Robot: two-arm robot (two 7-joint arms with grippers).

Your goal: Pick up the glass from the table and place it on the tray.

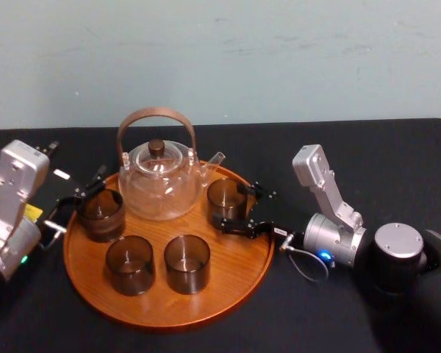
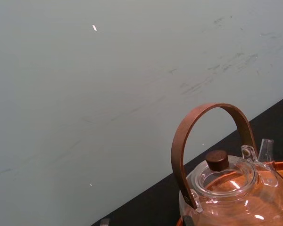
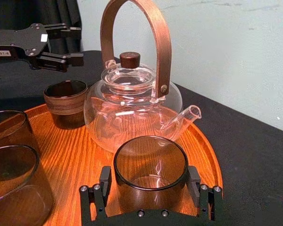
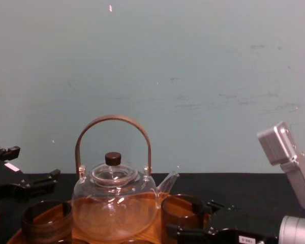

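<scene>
Standing on the tray (image 1: pixel 235 259), the glass (image 1: pixel 226 198) is enclosed by the right gripper (image 3: pixel 149 179) (grip cannot be told), left gripper (image 3: pixel 78 44) held wide; withdrawal is left.

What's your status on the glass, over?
Left gripper open, beside the left glass. Right gripper around smoky glass, which sits on wooden tray. Glass teapot close behind it.
</scene>
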